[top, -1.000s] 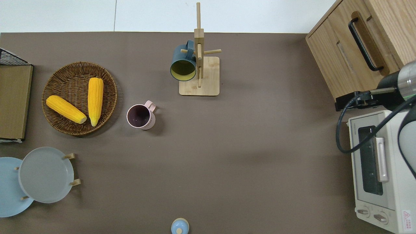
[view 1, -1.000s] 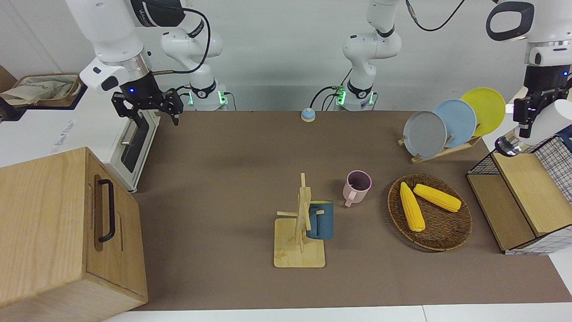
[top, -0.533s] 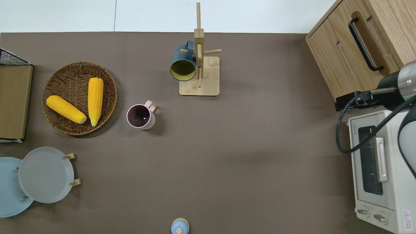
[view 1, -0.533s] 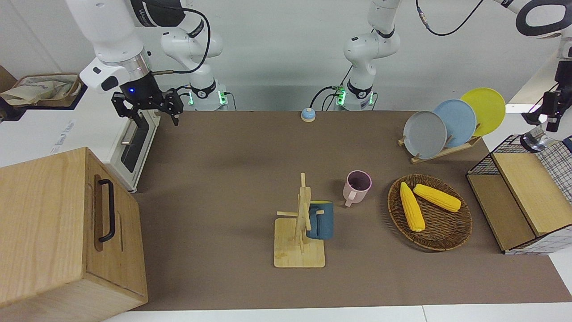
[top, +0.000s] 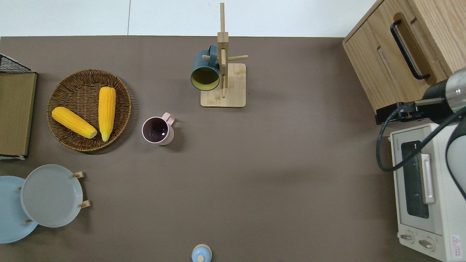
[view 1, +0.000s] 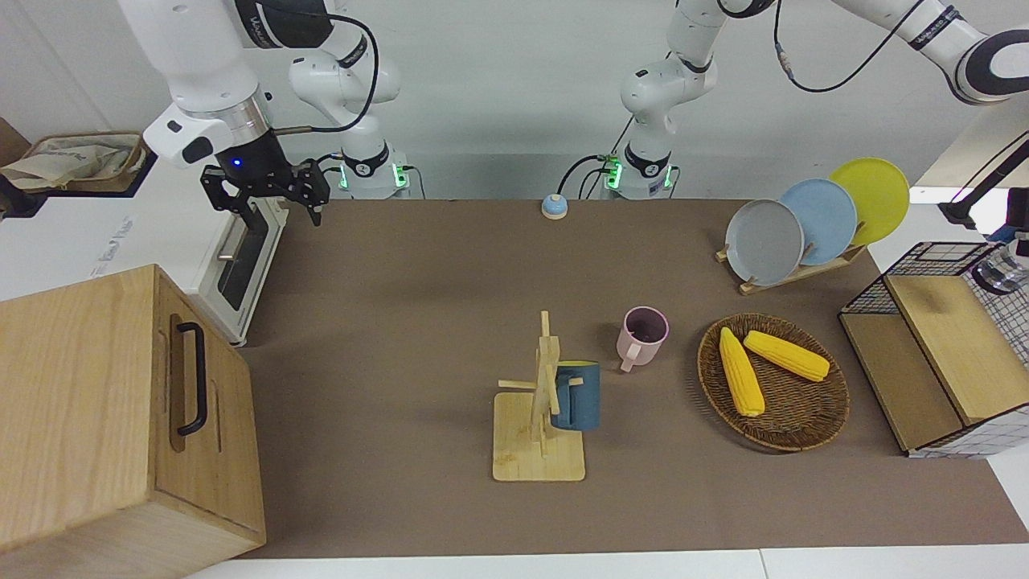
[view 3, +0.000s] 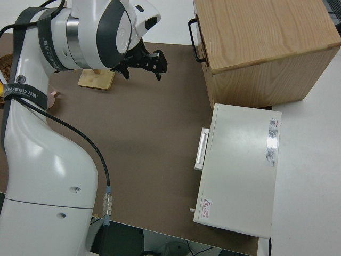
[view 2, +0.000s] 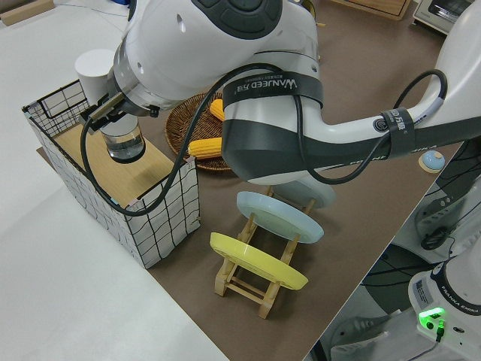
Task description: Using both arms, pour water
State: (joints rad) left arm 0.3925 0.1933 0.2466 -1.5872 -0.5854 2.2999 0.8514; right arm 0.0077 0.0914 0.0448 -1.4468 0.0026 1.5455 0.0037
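Note:
In the left side view my left gripper (view 2: 114, 120) hangs over the wooden shelf of the wire basket (view 2: 161, 218), shut round the middle of a white cylinder with a clear end (view 2: 124, 143). That cylinder also shows at the frame edge in the front view (view 1: 1001, 273). I cannot tell whether it holds water. A pink mug (top: 157, 130) stands upright on the brown mat, next to the wicker tray. A dark blue mug (top: 205, 71) hangs on the wooden mug rack (top: 222, 85). My right gripper (view 1: 269, 209) is parked and open.
A wicker tray (top: 65, 143) holds two corn cobs. A plate rack (view 1: 804, 269) carries three plates. A white toaster oven (top: 424, 189) and a wooden cabinet (view 1: 96, 418) stand at the right arm's end. A small blue bell (view 1: 553, 207) sits near the arm bases.
My left gripper has carried the white cylinder toward the left arm's end of the table, over the wire basket. The right arm has not moved.

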